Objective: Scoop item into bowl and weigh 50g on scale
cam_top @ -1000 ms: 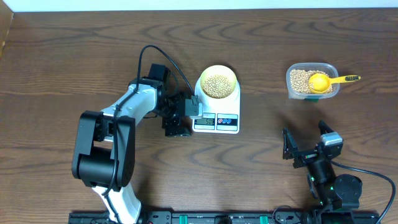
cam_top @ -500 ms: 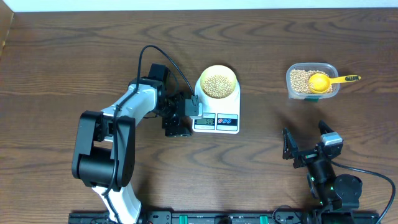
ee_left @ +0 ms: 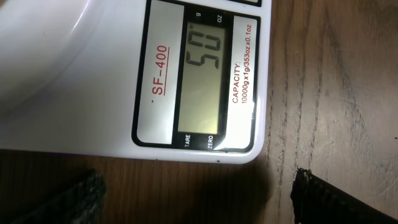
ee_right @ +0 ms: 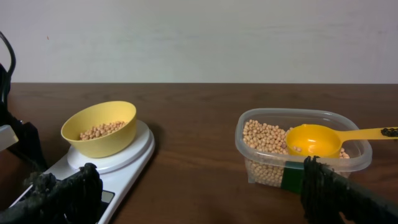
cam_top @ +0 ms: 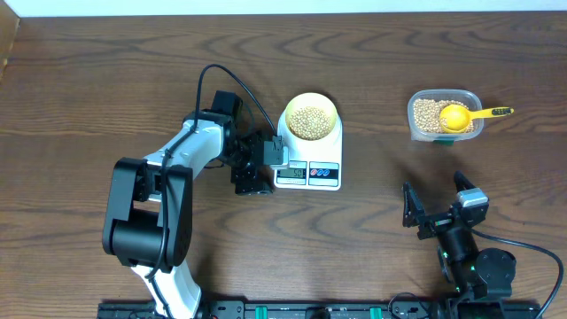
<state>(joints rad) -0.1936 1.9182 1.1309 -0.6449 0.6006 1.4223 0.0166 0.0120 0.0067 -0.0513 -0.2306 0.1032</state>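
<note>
— Where were the beans [cam_top: 309, 122]?
— In the bowl [cam_top: 311, 105] on the scale [cam_top: 330, 182]; its display [ee_left: 204, 74] matched the target. The left gripper [cam_top: 264, 170], beside the scale, and the right gripper [cam_top: 434, 202], near the tub [cam_top: 423, 133], stood empty, jaws apart.
— Best move?
— I judged: touch nothing, back away without nudging.

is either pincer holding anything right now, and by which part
Nothing is held. The left pincer is open beside the scale; the right pincer is open, apart from the scoop lying in the tub.
</note>
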